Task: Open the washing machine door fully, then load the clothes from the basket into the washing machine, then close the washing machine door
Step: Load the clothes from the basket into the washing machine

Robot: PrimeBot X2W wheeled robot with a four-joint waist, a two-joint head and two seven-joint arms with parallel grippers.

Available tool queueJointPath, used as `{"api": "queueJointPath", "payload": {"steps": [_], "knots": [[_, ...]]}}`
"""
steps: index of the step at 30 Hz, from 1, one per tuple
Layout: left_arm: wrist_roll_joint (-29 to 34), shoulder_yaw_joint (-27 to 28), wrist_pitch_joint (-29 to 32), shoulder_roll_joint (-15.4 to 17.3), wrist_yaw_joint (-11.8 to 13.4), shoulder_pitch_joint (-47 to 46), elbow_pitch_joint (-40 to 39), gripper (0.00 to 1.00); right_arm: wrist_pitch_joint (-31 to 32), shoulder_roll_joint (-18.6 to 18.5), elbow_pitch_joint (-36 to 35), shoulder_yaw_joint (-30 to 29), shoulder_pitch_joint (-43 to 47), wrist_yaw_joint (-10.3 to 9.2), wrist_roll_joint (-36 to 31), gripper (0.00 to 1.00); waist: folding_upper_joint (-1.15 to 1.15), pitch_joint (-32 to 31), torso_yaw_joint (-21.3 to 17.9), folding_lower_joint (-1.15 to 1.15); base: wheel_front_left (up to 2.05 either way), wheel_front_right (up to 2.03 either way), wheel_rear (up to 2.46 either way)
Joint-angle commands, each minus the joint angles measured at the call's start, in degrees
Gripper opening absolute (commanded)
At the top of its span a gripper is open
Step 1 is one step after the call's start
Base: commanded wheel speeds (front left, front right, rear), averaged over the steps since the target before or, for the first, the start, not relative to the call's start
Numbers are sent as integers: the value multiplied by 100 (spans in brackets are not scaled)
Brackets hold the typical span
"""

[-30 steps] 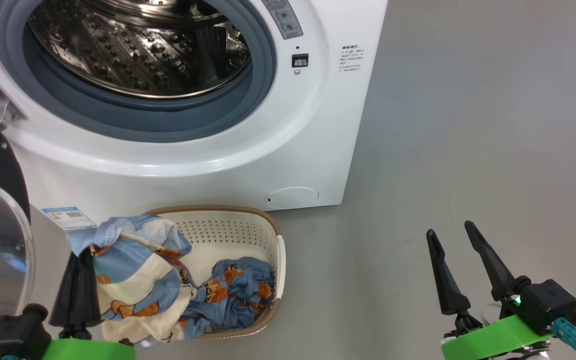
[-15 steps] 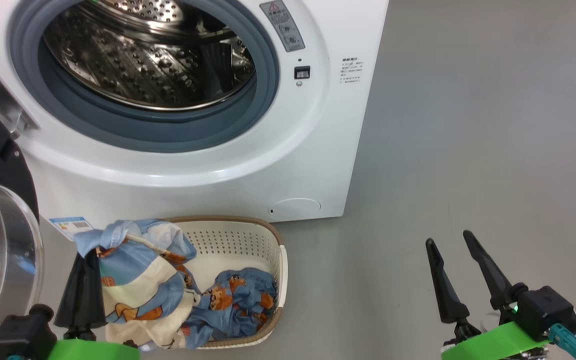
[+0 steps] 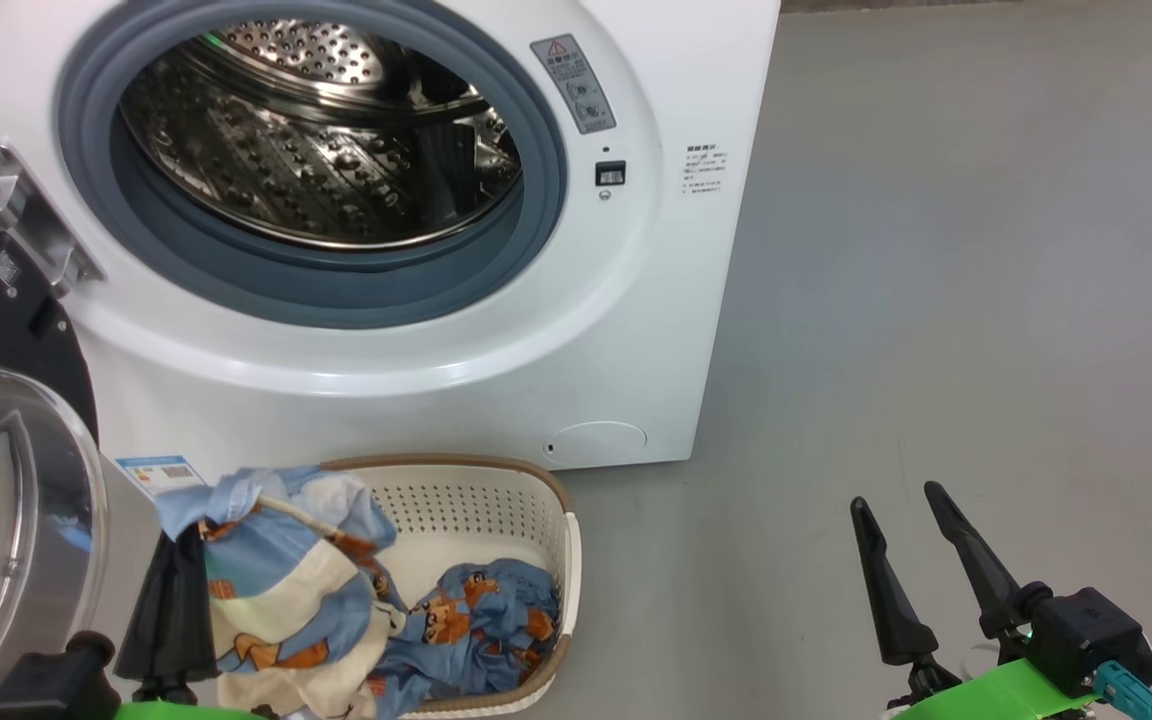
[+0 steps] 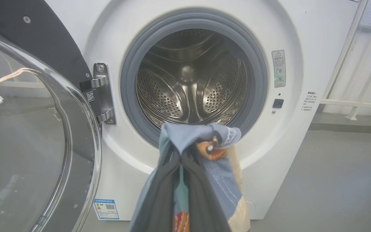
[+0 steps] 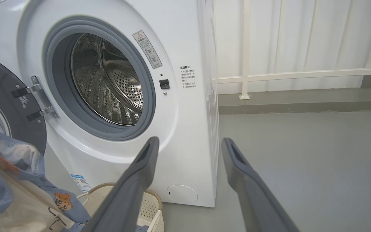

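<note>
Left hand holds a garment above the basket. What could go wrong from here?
The held garment hangs long from the left hand, its tail down by the second garment in the basket; it could drag that out. The door stands close beside that hand; a swing may hit it. Cloth may snag on the gasket.

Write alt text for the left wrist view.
The left gripper, shut on a blue printed garment, holds it before the washing machine's steel drum. The glass door stands open at left.
</note>
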Motion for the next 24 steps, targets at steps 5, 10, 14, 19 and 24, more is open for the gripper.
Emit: {"api": "queueJointPath", "payload": {"steps": [5,10,14,19,24], "knots": [[-33,180,11,115,48,-50,-198,0,-27,3,-127,143,-6,9,58,100,0,-70,-2,0,0,0,0],[-56,161,33,133,53,-39,-219,0,-27,3,-140,142,10,9,65,100,0,-48,9,0,0,0,0],[-72,155,43,137,75,-41,-244,0,-27,3,-171,128,0,9,70,100,0,41,17,0,0,0,0],[-125,128,45,124,68,-136,-192,0,-27,3,-226,93,-51,9,51,100,0,346,35,0,0,0,0],[-147,57,30,124,-1,-452,24,0,-27,3,-287,58,-151,9,24,100,0,855,62,0,0,0,0]]}}
